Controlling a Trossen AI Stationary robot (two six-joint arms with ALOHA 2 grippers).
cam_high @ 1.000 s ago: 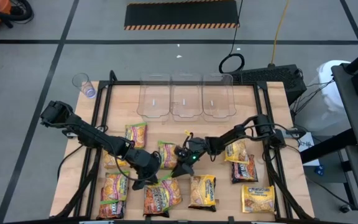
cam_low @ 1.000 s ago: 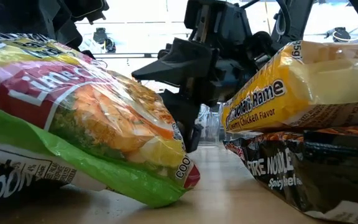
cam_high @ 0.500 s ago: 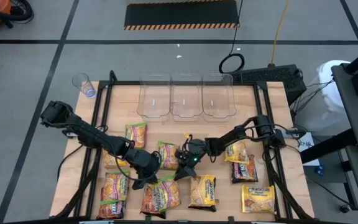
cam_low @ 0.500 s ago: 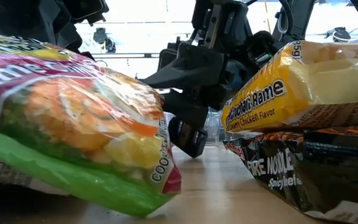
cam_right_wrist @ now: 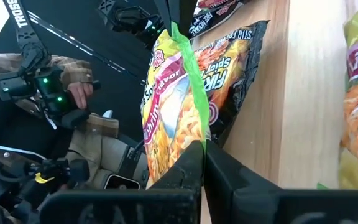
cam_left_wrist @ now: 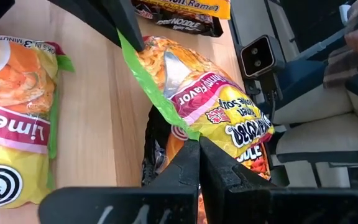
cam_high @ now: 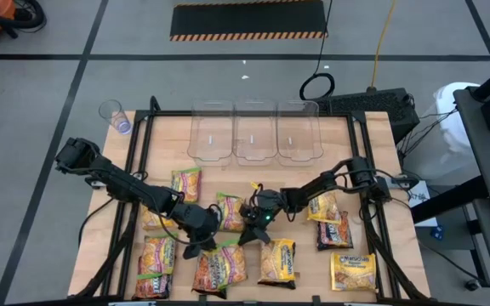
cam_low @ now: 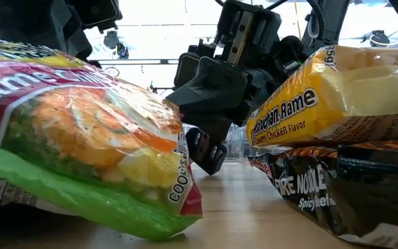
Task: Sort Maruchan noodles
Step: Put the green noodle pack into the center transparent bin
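Counter (cam_high: 356,136): bare wood lies between the three clear bins (cam_high: 255,132) at the far edge and the packets crowding the near half. Left tool (cam_high: 204,246) and right tool (cam_high: 247,234) each pinch opposite ends of one green-edged packet (cam_high: 225,257), near front centre, over a dark packet (cam_left_wrist: 156,152).

Even bright overhead light, soft shadows, low view backlit, near packets blurred
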